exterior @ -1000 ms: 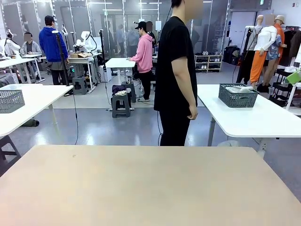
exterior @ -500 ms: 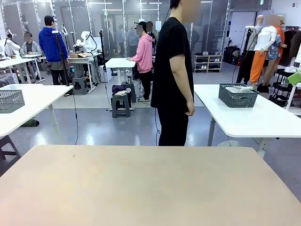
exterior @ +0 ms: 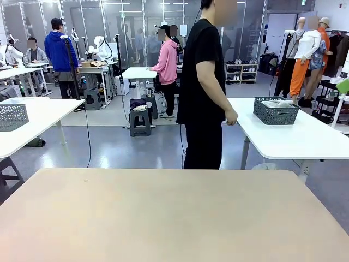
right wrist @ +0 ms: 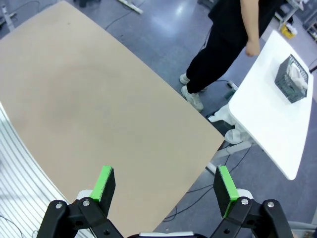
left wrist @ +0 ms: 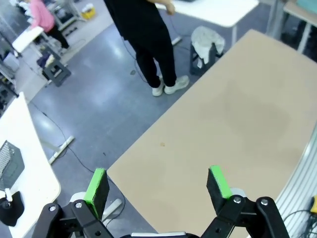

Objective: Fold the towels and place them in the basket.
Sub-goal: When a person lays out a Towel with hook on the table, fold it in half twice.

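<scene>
Progress: nothing folded yet, judging by the bare beige table [exterior: 163,213]. Basket [exterior: 275,113] stands beyond that table, off its far right corner. Left gripper [left wrist: 156,171] and right gripper [right wrist: 164,168] hover above that table, jaws spread, empty.

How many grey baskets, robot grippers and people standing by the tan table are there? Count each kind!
Grey baskets: 2, the right basket and the left basket
Grippers: 2, the left gripper and the right gripper, both open
Person by the tan table: 1
Total: 5
</scene>
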You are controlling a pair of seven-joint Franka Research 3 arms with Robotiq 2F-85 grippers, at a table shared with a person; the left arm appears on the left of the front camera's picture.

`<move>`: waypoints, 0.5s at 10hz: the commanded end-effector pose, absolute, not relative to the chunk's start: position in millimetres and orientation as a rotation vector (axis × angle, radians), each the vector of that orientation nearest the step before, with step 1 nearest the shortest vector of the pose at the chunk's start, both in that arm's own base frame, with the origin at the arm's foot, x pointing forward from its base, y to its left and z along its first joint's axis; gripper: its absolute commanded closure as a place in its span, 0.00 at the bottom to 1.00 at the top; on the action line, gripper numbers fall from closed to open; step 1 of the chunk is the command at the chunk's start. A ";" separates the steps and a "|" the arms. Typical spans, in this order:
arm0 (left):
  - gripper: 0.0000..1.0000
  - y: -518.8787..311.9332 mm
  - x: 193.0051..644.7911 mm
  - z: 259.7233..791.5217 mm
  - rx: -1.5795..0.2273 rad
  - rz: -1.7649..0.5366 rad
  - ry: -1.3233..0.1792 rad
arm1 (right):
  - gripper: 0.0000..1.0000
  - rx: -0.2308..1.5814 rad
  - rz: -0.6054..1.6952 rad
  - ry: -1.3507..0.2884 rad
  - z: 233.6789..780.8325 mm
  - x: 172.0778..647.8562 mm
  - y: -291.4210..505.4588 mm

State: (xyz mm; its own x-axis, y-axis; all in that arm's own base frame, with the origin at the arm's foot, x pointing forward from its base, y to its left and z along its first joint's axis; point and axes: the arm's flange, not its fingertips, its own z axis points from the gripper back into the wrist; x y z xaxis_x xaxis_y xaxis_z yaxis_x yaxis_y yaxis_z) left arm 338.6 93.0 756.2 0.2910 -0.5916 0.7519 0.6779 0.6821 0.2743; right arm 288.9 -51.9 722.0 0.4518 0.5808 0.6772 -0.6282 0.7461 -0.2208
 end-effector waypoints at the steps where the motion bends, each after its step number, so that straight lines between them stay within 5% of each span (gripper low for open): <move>1: 0.00 99.8 338.5 761.6 -0.103 -0.914 -0.935 | 0.00 0.089 0.830 -0.814 744.3 286.9 -56.4; 5: 0.00 123.4 336.3 759.7 -0.153 -0.921 -0.961 | 0.00 0.145 0.901 -0.788 753.9 295.2 -68.5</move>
State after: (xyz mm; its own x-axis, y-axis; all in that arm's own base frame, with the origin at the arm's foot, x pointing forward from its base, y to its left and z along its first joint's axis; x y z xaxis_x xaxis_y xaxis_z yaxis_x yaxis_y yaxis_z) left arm 335.8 116.2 755.3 0.2689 -0.6084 0.7467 0.7033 0.6537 0.2794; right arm 288.6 -59.4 750.3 0.3885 0.6289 0.6735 -0.7132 0.6680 -0.2124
